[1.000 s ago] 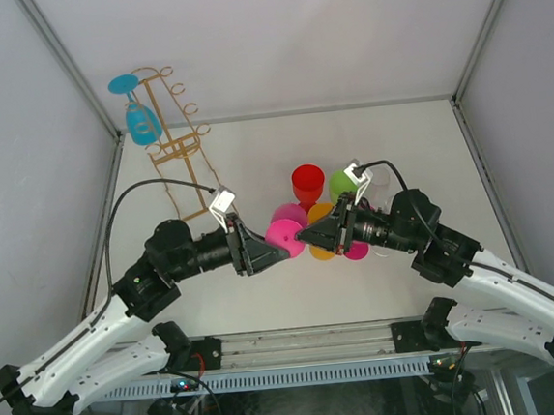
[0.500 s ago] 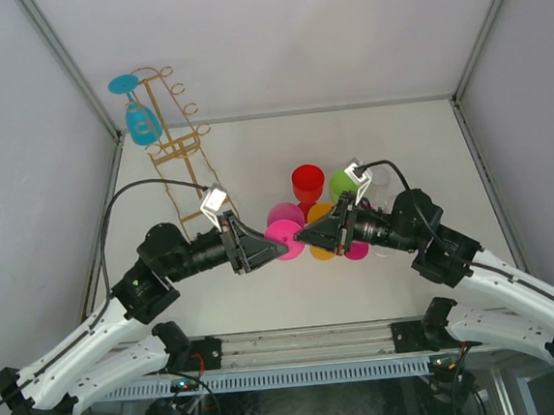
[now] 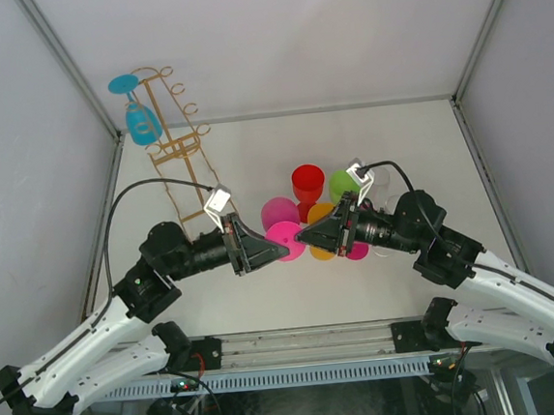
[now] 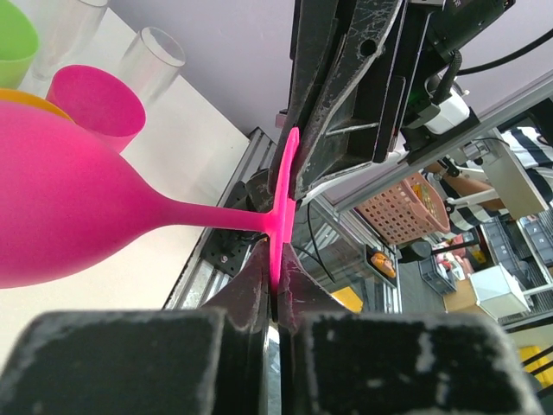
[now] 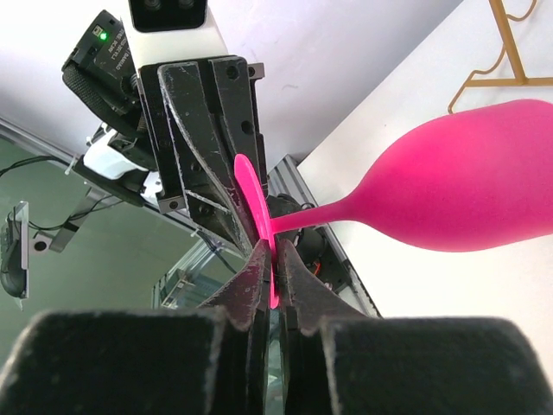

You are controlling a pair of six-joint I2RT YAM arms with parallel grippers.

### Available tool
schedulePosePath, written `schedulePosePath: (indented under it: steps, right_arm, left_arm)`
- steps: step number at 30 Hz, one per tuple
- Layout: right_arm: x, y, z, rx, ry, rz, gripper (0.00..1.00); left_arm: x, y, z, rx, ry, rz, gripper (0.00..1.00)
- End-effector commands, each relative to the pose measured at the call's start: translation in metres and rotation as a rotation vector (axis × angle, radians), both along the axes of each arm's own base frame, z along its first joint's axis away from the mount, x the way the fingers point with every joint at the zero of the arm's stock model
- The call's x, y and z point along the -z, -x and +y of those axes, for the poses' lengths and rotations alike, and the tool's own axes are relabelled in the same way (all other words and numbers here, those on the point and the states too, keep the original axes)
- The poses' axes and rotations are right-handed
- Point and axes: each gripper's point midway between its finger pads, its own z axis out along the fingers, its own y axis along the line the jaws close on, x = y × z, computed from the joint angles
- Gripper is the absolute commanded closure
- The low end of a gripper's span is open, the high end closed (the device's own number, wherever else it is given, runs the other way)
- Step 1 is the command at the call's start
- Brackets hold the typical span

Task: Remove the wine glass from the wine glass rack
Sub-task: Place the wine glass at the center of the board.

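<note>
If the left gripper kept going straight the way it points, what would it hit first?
Most likely the right gripper, directly opposite; both sets of jaws pinch the pink wine glass by its foot.

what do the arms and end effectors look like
Left arm and right arm: white lower shells, black joints and wrists. A black cable loops to a white camera box on each. Left end effector and right end effector: black, tapered, scuffed.

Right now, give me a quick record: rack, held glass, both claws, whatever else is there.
rack: gold wine glass rack, back left, blue wine glass hanging on it
held glass: pink wine glass, off the rack, stem horizontal
left claw: shut on its foot
right claw: shut on the same foot, opposite edge
other: red glass, green glass and more beside the claws
</note>
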Motion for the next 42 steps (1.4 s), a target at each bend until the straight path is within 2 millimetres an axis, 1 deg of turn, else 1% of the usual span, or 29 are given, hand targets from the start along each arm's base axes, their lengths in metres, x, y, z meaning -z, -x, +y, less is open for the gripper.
schedulePosePath:
  steps: [1, 5, 6, 7, 9, 11, 13, 14, 16, 20, 22, 23, 27, 29, 31, 33, 35, 36, 39, 42]
  right_arm:
    - [-0.016, -0.002, -0.002, 0.015, -0.047, -0.052, 1.0]
    - [-0.018, -0.002, -0.004, 0.028, -0.051, -0.056, 1.0]
    - [-0.019, -0.003, -0.006, 0.035, -0.051, -0.06, 0.98]
    - [-0.02, -0.002, -0.007, 0.037, -0.053, -0.064, 0.92]
    - [-0.022, -0.003, -0.012, 0.051, -0.05, -0.07, 0.76]
    - [-0.023, -0.008, -0.021, 0.092, -0.045, -0.073, 0.63]
    - [-0.023, -0.015, -0.031, 0.147, -0.035, -0.077, 0.55]
    - [-0.022, -0.02, -0.037, 0.178, -0.029, -0.076, 0.52]
    - [-0.02, -0.03, -0.05, 0.249, -0.021, -0.065, 0.49]
    - [-0.019, -0.044, -0.074, 0.352, -0.021, -0.01, 0.46]
    - [-0.017, -0.05, -0.083, 0.377, -0.02, 0.03, 0.45]
    - [-0.017, -0.05, -0.084, 0.367, -0.023, 0.046, 0.43]
    - [-0.016, -0.047, -0.081, 0.288, -0.045, 0.12, 0.4]
    - [-0.016, -0.045, -0.079, 0.246, -0.056, 0.15, 0.4]
    - [-0.019, -0.038, -0.074, 0.176, -0.068, 0.156, 0.4]
    - [-0.028, -0.021, -0.062, 0.023, -0.087, 0.146, 0.41]
    - [-0.031, -0.005, -0.052, -0.125, -0.098, 0.174, 0.41]
    - [-0.031, -0.001, -0.049, -0.173, -0.094, 0.185, 0.41]
    - [-0.028, 0.001, -0.044, -0.208, -0.069, 0.193, 0.41]
    - [-0.031, 0.011, -0.039, -0.263, -0.07, 0.166, 0.41]
  left_arm:
    - [-0.016, 0.008, 0.002, 0.033, 0.047, -0.075, 1.0]
    - [-0.018, 0.006, 0.01, -0.004, 0.039, -0.142, 1.0]
    - [-0.019, 0.006, 0.012, -0.01, 0.038, -0.163, 1.0]
    - [-0.018, 0.006, 0.015, -0.015, 0.031, -0.192, 1.0]
    - [-0.016, 0.008, 0.02, -0.018, 0.019, -0.246, 1.0]
    - [-0.012, 0.009, 0.025, -0.027, 0.002, -0.306, 1.0]
    - [-0.004, 0.008, 0.03, -0.048, -0.014, -0.347, 1.0]
    - [0.0, 0.008, 0.031, -0.048, -0.021, -0.368, 1.0]
    - [0.01, 0.015, 0.032, -0.009, -0.038, -0.424, 1.0]
    - [0.023, 0.04, 0.03, 0.152, -0.061, -0.602, 1.0]
    - [0.025, 0.058, 0.029, 0.257, -0.044, -0.663, 1.0]
    - [0.026, 0.067, 0.028, 0.312, -0.031, -0.694, 1.0]
    - [0.03, 0.096, 0.029, 0.495, 0.026, -0.754, 1.0]
    - [0.026, 0.103, 0.03, 0.526, 0.057, -0.77, 1.0]
    - [0.025, 0.107, 0.031, 0.536, 0.072, -0.778, 1.0]
    - [0.024, 0.109, 0.032, 0.538, 0.077, -0.778, 1.0]
    - [0.023, 0.109, 0.032, 0.534, 0.081, -0.777, 1.0]
    - [0.023, 0.109, 0.032, 0.534, 0.083, -0.779, 1.0]
    - [0.022, 0.109, 0.032, 0.528, 0.084, -0.779, 1.0]
    - [0.023, 0.108, 0.031, 0.527, 0.081, -0.774, 1.0]
